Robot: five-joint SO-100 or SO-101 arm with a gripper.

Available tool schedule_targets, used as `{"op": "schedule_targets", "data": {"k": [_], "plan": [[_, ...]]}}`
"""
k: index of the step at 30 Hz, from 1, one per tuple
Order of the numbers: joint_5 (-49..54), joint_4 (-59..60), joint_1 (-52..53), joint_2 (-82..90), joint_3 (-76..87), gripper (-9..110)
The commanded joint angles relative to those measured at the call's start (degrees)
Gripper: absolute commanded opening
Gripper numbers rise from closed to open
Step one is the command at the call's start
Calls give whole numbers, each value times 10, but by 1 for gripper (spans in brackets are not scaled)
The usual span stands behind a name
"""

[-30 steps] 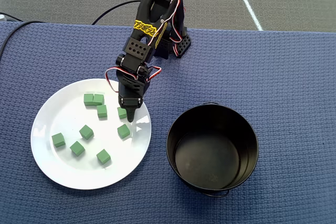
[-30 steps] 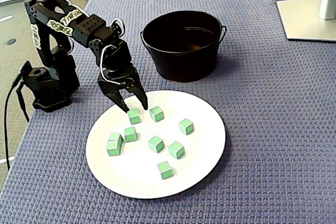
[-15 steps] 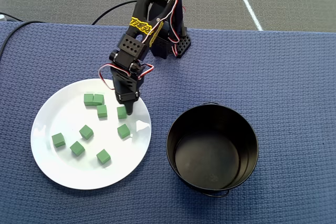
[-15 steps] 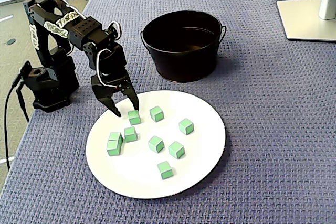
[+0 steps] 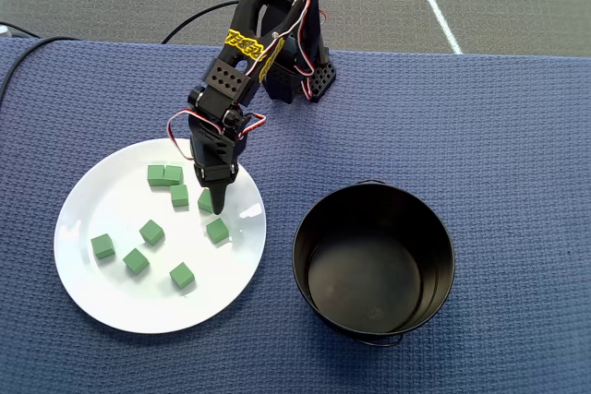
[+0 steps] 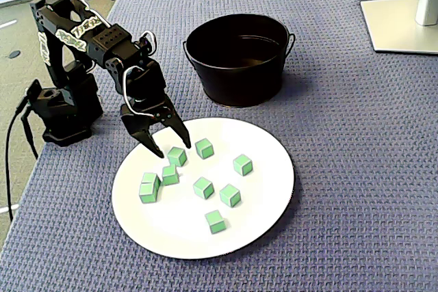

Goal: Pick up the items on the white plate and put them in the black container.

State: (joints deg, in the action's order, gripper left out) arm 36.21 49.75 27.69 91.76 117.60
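Fixed view: jaws spread around a green cube (image 6: pixel 176 156)

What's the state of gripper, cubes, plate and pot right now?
gripper: open, fingers straddling one cube, nothing lifted.
green cubes: nine, all on the plate.
white plate: flat on the cloth, loaded.
black pot: upright, empty.

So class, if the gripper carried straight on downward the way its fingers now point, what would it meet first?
Most likely the green cube between the open fingers of the gripper, then the white plate under it; depth is hard to judge.
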Motion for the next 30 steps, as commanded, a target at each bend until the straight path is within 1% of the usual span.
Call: {"op": "schedule_targets", "data": {"k": [1,13,18,29,30], "plan": [[-19,-10,18,6,-28,17],[-19,-40,30,15,-12,14],[-20,-46,26,16,-4,9],[-28,-74,3,25,39,10],[-27,-75,0,28,42,9]]}}
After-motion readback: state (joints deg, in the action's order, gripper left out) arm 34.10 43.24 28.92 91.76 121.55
